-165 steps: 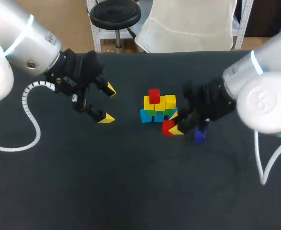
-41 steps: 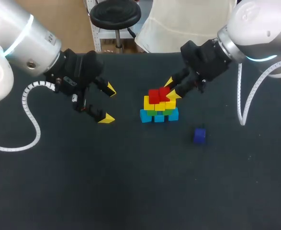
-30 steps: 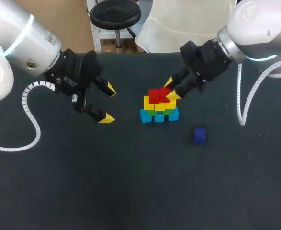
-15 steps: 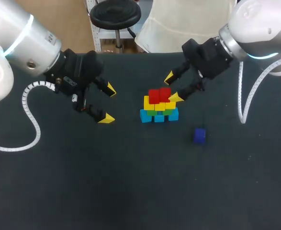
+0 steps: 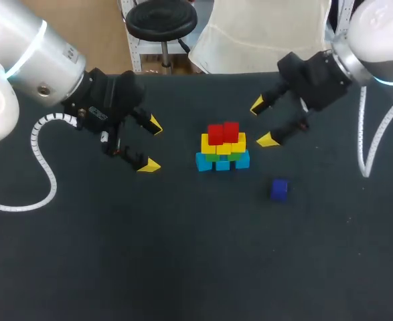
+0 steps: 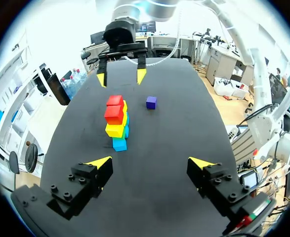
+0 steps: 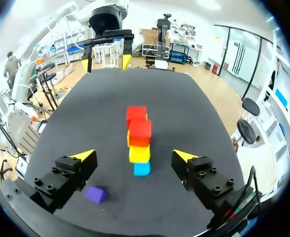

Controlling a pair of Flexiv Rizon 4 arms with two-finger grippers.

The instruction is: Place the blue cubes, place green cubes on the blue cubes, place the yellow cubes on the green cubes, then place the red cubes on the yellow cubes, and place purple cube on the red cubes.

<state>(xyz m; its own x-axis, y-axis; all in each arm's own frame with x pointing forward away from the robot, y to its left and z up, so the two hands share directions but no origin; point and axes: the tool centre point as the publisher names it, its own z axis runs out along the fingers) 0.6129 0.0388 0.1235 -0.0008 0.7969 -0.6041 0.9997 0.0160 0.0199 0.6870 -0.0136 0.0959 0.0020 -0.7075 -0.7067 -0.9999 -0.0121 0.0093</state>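
Capping a stepped stack (image 5: 222, 154), two smooth red cubes (image 5: 223, 132), seemingly plastic

second red cube (image 5: 231, 131) now atop the yellow cubes (image 5: 223, 145) at frame centre, off the surface (image 5: 183, 254), right pincer (image 5: 263, 122) released, fingers spread, drawn back toward upper right

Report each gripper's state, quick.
Left gripper: open, holding nothing.
Right gripper: open, holding nothing.

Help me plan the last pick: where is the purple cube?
In the head view, the purple cube lies alone on the table, right of the stack.
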